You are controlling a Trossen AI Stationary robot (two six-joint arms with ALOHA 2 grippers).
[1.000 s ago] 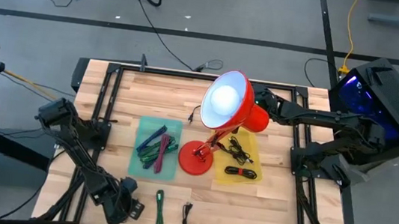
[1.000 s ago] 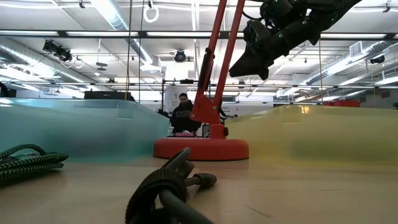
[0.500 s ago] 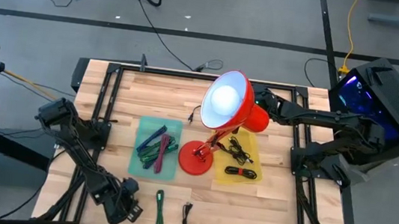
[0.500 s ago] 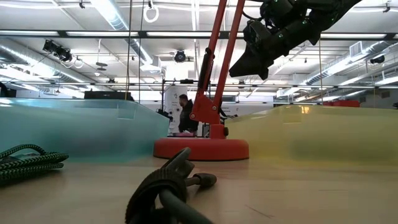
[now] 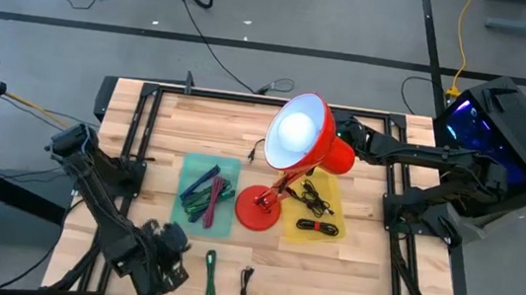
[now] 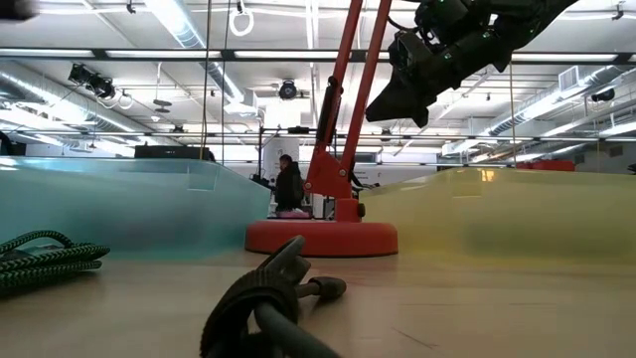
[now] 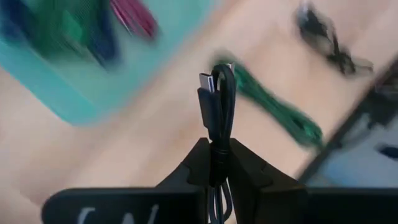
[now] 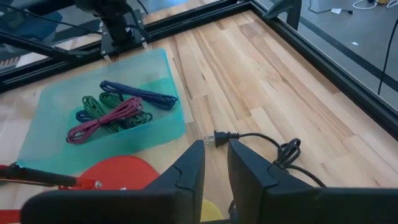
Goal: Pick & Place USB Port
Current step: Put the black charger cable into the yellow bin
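Observation:
My left gripper (image 5: pixel 169 254) hangs over the table's near left part, shut on a black USB cable (image 7: pixel 214 106) whose plug (image 7: pixel 207 84) sticks out past the fingertips (image 7: pixel 216 163). On the wood beside it lie a green cable (image 5: pixel 209 278) and another black cable (image 5: pixel 245 287). A teal tray (image 5: pixel 226 225) holds several coloured cables. A yellow tray (image 5: pixel 336 191) holds black ones. My right gripper (image 8: pixel 215 158) hovers high by the red lamp's shade (image 5: pixel 299 132), open by a narrow gap, with nothing in it. My left gripper pinches the black cable between its two fingers a little behind the plug, where the cable is doubled into a loop (image 7: pixel 216 144). The fingers slant down from above. The looped end and plug stick out beyond the fingertips, clear of the table; the rest is hidden behind the gripper.
The red desk lamp's base (image 5: pixel 258 211) stands between the two trays, its arm leaning over them. Its black cord and plug (image 8: pixel 249 140) lie on the far wood. Black frame rails (image 5: pixel 135 133) run along the table's edges. Bare wood lies along the near edge.
My left gripper has risen from the table near the front edge, rolled about its own axis and tipped to point more steeply down. The black cable has come up with it, clear of the wood. The green cable and the other black one lie as before.

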